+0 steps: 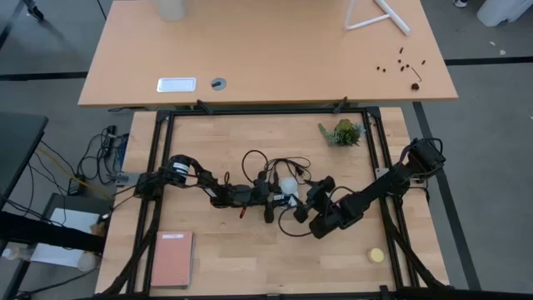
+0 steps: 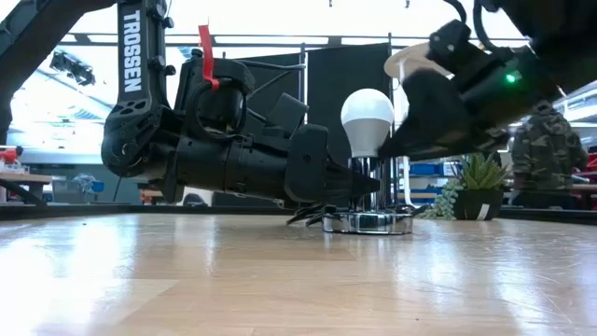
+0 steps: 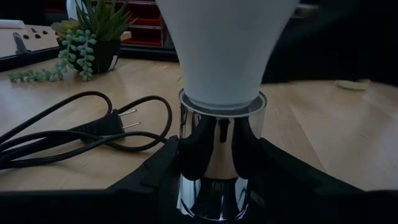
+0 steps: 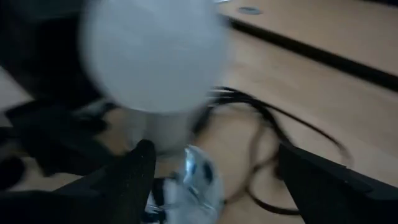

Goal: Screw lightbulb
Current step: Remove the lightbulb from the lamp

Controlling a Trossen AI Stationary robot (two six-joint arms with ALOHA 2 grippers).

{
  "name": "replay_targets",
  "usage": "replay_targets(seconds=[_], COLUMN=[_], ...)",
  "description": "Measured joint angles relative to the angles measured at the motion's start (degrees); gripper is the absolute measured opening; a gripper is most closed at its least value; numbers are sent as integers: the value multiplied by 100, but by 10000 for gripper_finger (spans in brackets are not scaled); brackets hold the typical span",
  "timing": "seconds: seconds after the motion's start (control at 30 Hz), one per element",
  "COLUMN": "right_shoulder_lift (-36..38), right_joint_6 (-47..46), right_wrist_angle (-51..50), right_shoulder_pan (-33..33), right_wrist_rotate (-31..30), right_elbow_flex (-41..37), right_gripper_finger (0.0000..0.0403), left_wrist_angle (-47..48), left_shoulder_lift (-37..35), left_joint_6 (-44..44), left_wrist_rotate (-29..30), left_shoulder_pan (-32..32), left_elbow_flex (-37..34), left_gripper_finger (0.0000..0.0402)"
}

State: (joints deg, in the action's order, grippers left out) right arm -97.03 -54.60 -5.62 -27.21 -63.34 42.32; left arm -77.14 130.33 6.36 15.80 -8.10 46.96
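Note:
The white lightbulb (image 2: pixel 367 117) stands upright, its narrow end in the chrome socket (image 2: pixel 367 221), which rests by its round base on the wooden table, mid-table. The bulb also shows in the high view (image 1: pixel 288 185). My left gripper (image 1: pixel 277 200) lies low along the table from the left and is shut on the socket's chrome tube (image 3: pixel 217 155). My right gripper (image 4: pixel 224 174) is open, its fingers spread wide, beside the bulb on its right (image 2: pixel 410 126). Whether it touches the bulb does not show. My left gripper pinches the socket's chrome tube (image 3: pixel 186 168) between its two fingers, just below the bulb's neck. The fingers come level from the table's left, one on each side of the tube. The socket stands upright with its base on the table.
The socket's black cord and plug (image 3: pixel 93 127) lie coiled on the table behind it. A small potted plant (image 1: pixel 341 132) stands at the far right, a flat yellow disc (image 1: pixel 376 255) at the near right, and a pink book (image 1: pixel 172 258) at the near left.

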Motion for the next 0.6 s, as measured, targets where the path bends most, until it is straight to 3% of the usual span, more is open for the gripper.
replay_targets(seconds=[0.13, 0.27, 0.37, 0.6], right_shoulder_lift=[-10, -9, -9, -9], right_joint_6=[-1246, -2212, -1519, 1323], right_wrist_angle=[-1080, -1578, -930, 1306], right_shoulder_pan=[-88, -116, -118, -8], right_wrist_rotate=[-403, -230, 122, 910], right_elbow_flex=[-33, -32, -30, -21], right_gripper_finger=[315, 285, 270, 266], left_wrist_angle=[-3, -23, -14, -16], left_shoulder_lift=[-1, -1, -1, -1], left_joint_6=[-53, -55, -51, -36], left_wrist_rotate=[-7, -12, -12, -25], left_shoulder_pan=[-9, -9, -2, 15], left_elbow_flex=[-11, -29, -31, -31], left_gripper_finger=[183, 183, 183, 183])
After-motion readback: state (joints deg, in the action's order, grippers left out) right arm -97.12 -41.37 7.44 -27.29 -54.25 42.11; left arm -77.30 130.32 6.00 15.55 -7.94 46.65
